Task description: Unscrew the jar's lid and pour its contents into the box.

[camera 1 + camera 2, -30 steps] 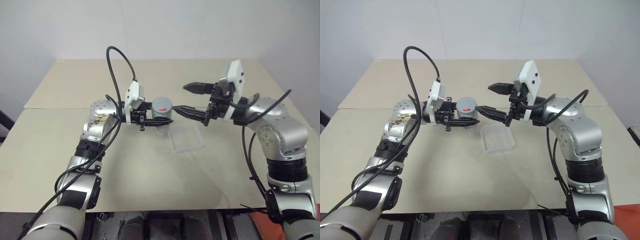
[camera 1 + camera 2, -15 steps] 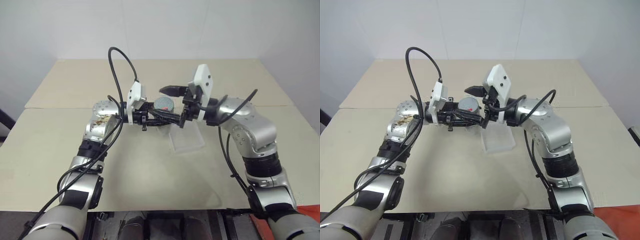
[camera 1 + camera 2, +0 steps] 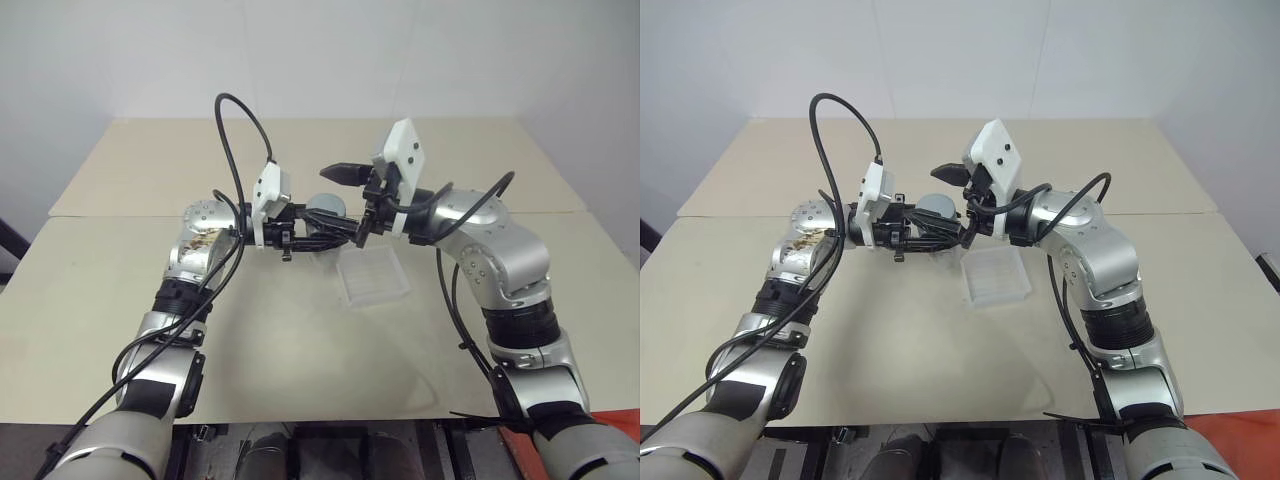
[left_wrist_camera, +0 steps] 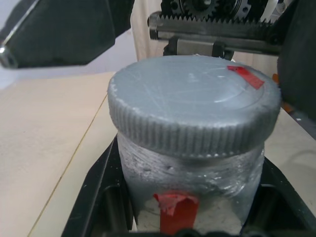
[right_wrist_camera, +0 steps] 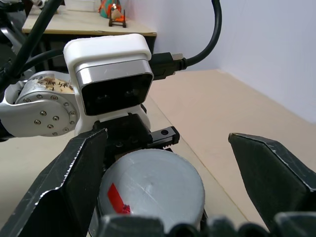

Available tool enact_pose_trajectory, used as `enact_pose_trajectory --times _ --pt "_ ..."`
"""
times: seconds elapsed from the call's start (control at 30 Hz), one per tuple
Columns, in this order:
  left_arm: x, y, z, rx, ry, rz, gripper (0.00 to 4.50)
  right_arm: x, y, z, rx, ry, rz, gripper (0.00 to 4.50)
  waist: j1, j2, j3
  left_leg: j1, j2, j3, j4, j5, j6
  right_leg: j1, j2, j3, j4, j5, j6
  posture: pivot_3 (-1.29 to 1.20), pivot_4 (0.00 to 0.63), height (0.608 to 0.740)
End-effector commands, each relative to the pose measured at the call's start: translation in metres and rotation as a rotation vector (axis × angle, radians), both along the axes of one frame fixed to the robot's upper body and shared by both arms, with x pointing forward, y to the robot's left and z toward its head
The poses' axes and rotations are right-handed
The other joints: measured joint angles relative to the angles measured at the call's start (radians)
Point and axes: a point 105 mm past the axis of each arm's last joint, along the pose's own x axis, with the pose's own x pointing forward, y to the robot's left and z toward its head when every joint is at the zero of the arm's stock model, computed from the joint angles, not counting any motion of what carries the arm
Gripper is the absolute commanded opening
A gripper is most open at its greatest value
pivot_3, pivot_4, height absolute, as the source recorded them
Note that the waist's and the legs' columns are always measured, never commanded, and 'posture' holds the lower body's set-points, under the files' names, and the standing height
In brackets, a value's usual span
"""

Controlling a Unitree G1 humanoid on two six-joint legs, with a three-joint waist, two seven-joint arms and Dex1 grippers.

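Two end effectors meeting over the middle of the table [image 3: 120, 300], lid-off step in hand. Left end effector [image 3: 318, 236] clamped tight on the jar [image 4: 190, 185], holding it upright and clear of the table surface, reaching in level from the left. Red stripe showing on the jar's side between the black fingers [image 4: 96, 197] in the left wrist view. Lid [image 5: 150, 190] seated on top, ribbed rim flush, a scrap of red tape on its face, no sign of a gap yet.

Right end effector [image 3: 952, 203] spread wide and holding nothing, one finger on the far side of the lid, the other on the near side, both just apart from the rim. Straddling, not gripping.

Next move, by the look of it: close those right fingers squarely onto the ribbed rim, then twist while the left keeps the jar from turning. Needs a firm bite at lid height, not lower on the jar wall, or the whole thing just spins.

Box [image 3: 372, 274] waiting on the table, just near and right of the jar, almost under the right end effector. Looks empty, ready for the pour.
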Motion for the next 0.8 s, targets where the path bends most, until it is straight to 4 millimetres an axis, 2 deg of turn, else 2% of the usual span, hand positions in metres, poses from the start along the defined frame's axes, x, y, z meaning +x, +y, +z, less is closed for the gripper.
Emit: enact_pose_trajectory --times 0.03,0.37,0.53,0.8 --pt "-0.002 0.000 0.020 -0.014 -0.057 -0.017 2.07 -0.002 -0.006 0.005 0.008 -0.033 -0.024 4.48 0.000 0.000 0.000 0.000 0.000 0.000 0.000 0.000 0.000 0.000 0.000 0.000 0.000 0.000 0.000 0.00 0.150 0.740" --pt "-0.004 0.001 0.020 -0.009 -0.025 -0.017 2.07 -0.005 -0.002 0.001 0.017 -0.020 -0.017 4.48 0.000 0.000 0.000 0.000 0.000 0.000 0.000 0.000 0.000 0.000 0.000 0.000 0.000 0.000 0.000 0.00 0.150 0.740" --pt "-0.005 0.001 0.022 -0.011 -0.030 -0.026 2.07 0.001 -0.004 0.000 0.016 -0.011 -0.048 4.48 0.000 0.000 0.000 0.000 0.000 0.000 0.000 0.000 0.000 0.000 0.000 0.000 0.000 0.000 0.000 0.00 0.150 0.740" --pt "-0.006 0.003 0.021 -0.006 -0.025 -0.032 2.07 0.013 -0.023 -0.002 0.007 0.000 -0.116 4.48 0.000 0.000 0.000 0.000 0.000 0.000 0.000 0.000 0.000 0.000 0.000 0.000 0.000 0.000 0.000 0.00 0.150 0.740"
